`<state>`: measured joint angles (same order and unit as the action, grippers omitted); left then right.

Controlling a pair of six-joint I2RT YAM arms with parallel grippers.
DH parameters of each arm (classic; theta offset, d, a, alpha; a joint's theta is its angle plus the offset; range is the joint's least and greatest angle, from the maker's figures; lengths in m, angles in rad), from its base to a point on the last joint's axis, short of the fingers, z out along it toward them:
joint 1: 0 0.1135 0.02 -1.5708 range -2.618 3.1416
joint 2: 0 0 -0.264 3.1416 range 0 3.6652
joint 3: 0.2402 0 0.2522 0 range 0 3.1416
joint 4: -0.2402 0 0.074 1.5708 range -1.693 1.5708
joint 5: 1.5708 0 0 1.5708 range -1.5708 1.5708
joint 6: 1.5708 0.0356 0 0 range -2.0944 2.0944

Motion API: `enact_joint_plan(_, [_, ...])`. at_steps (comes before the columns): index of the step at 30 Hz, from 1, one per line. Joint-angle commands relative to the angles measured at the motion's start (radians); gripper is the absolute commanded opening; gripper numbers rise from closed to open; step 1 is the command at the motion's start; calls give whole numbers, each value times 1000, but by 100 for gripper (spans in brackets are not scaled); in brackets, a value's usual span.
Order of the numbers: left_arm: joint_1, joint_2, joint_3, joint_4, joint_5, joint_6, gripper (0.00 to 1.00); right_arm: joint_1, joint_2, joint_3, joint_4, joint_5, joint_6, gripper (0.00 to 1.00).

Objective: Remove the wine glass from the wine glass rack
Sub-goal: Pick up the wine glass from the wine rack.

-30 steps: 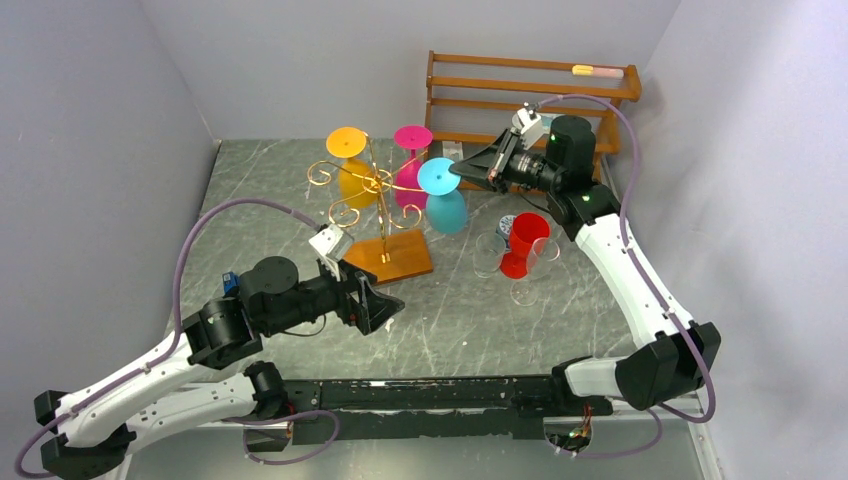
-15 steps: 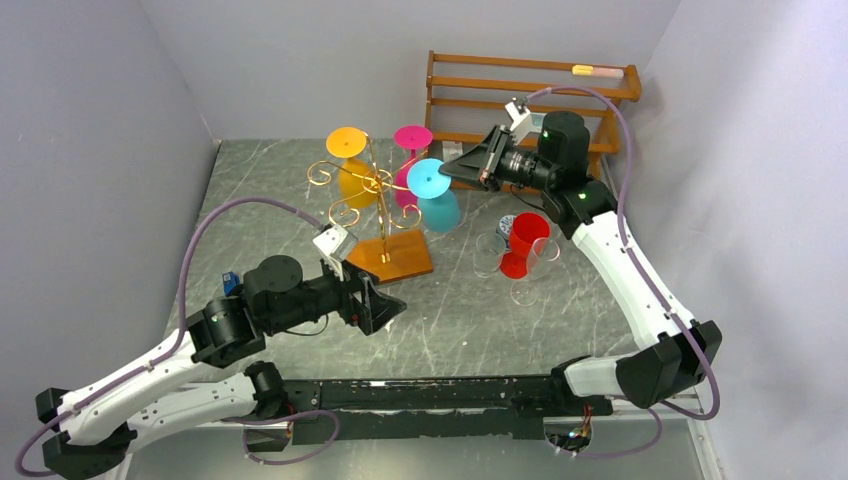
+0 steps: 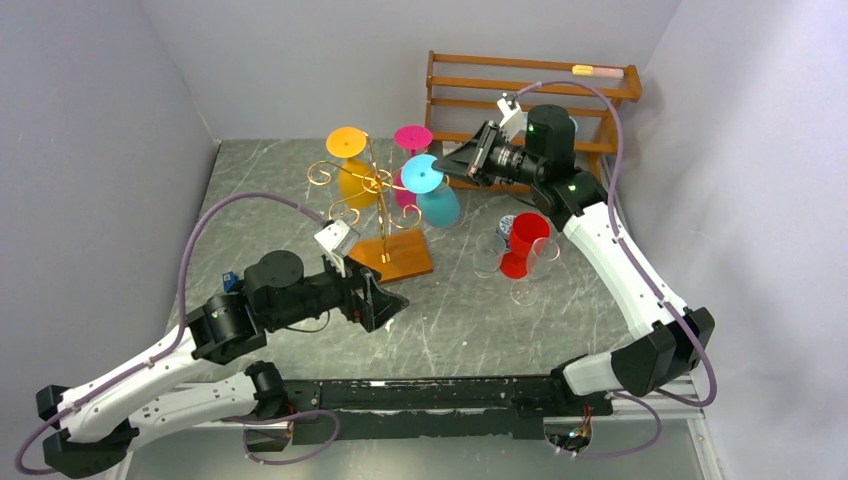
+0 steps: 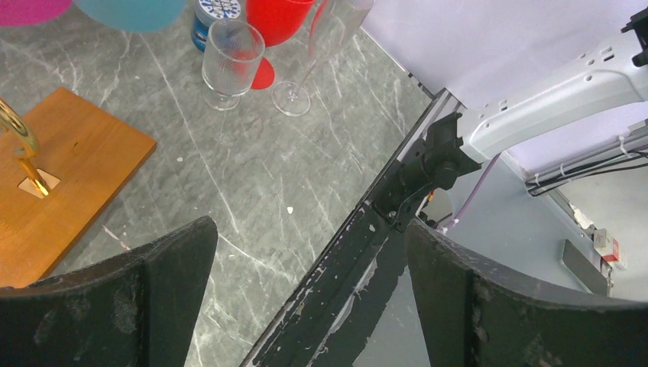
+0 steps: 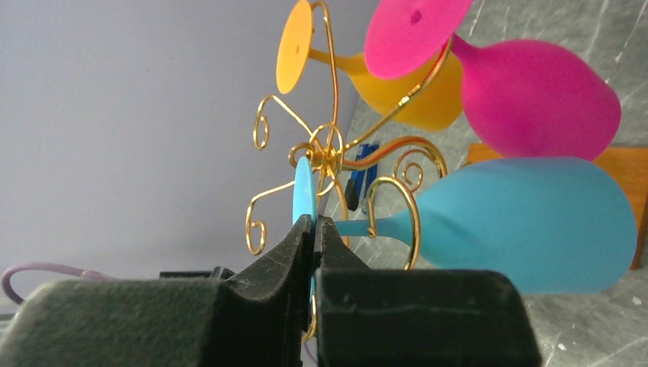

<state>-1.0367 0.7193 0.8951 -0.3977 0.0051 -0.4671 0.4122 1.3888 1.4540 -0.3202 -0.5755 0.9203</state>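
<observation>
The wine glass rack is a gold wire stand on an orange-brown wooden base in the middle of the table. A blue wine glass hangs on it upside down and tilted. Its stem still passes through a gold loop in the right wrist view. My right gripper is shut on the thin blue foot disc of that wine glass. My left gripper hovers well above the table just in front of the base, its jaws wide apart with nothing between them.
An orange glass and a pink glass also hang on the rack. A red cup, two clear glasses and a small blue can stand to the right. A brown slatted shelf stands at the back right.
My right gripper has shifted left, carrying the blue glass's foot closer to the rack's pole. The left arm has barely moved.
</observation>
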Motion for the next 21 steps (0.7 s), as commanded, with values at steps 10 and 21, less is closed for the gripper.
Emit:
enact_joint_plan(10, [5,-9,21,-11,20,0,97,23,29,21,62,144,33,0])
enact_joint_plan(21, [5,-41,17,-24,-4,-2,97,21,4,21,48,264,12,0])
